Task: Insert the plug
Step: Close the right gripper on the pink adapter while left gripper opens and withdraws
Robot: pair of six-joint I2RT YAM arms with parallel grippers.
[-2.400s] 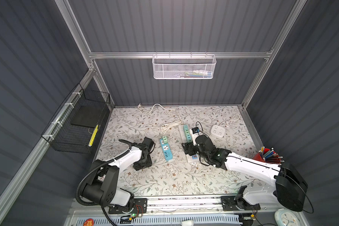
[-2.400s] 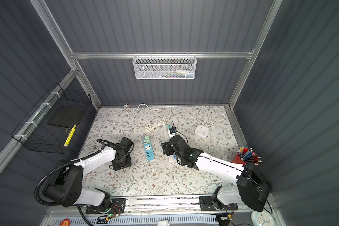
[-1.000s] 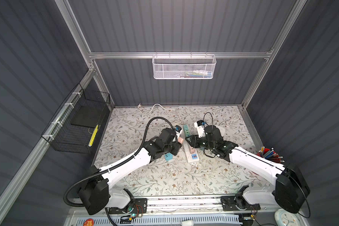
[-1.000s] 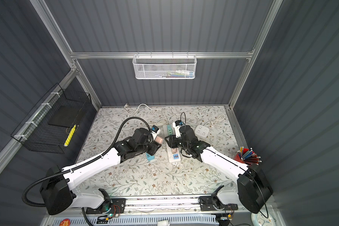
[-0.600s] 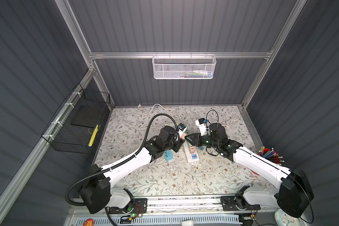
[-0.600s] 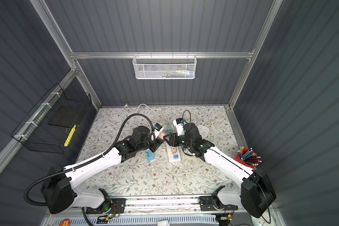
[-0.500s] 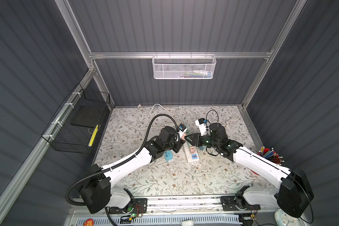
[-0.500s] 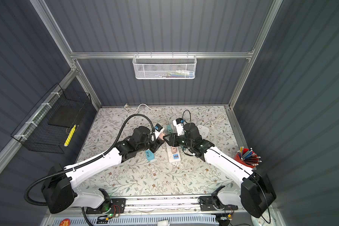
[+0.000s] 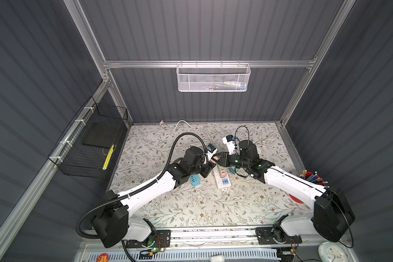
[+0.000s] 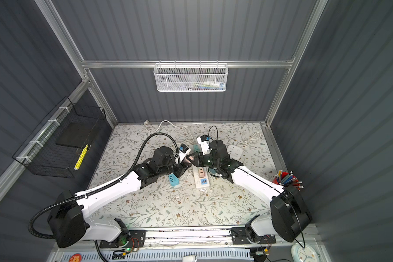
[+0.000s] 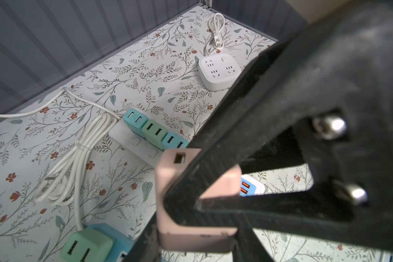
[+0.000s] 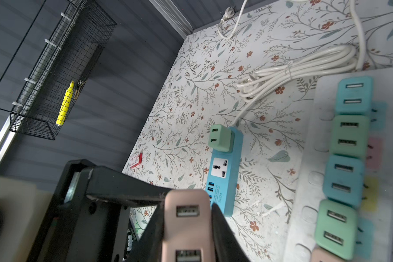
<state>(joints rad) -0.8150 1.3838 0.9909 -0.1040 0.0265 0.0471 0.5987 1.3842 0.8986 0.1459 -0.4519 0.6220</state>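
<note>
A pink plug (image 9: 213,159) (image 10: 187,160) with two USB ports hangs in the air over the far half of the white power strip (image 9: 222,186) (image 10: 201,186). My right gripper (image 12: 187,211) (image 9: 217,158) is shut on the pink plug (image 12: 186,229), one finger on each side. My left gripper (image 11: 196,229) (image 9: 210,161) meets it from the opposite side. Its fingers flank the pink plug (image 11: 168,181) loosely, so it is open. Several teal and green chargers sit along the power strip (image 12: 309,181) (image 11: 123,136).
A blue power strip (image 9: 194,180) (image 12: 225,181) with a green charger lies under my left wrist. A white square socket (image 10: 235,150) (image 11: 219,72) and a coiled white cable (image 11: 77,158) lie further back. A pen cup (image 9: 311,179) stands at the right edge.
Both grippers came together above the white strip. My right gripper closed on the pink plug that my left gripper was carrying, and the left jaws have loosened.
</note>
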